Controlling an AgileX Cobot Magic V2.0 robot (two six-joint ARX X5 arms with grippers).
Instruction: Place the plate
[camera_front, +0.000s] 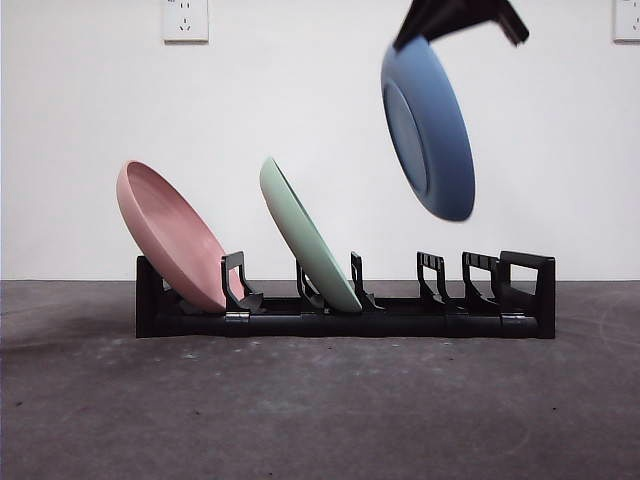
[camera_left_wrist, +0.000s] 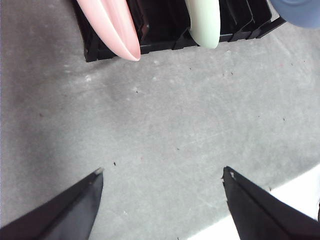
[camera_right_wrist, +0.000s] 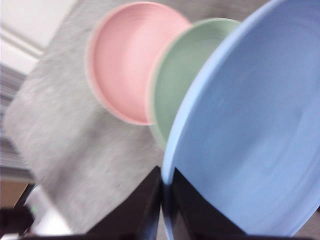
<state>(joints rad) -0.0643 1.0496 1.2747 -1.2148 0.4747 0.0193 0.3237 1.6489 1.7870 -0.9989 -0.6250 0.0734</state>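
Over the grey desk (camera_front: 320, 410), a blue plate (camera_front: 430, 125) was held tilted above the rack (camera_front: 345, 305) by the right tool (camera_front: 455, 20). Pink plate (camera_left_wrist: 112, 25) and green plate (camera_left_wrist: 205, 22) were seen beyond the released left tool (camera_left_wrist: 162, 172). The blue plate's rim was pinched between the right tool's jaws.

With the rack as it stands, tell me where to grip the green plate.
Grip the upper rim of the round pale green plate from above. It leans in the black plastic rack, its top edge free, with open space toward the round pink plate for the fingers.
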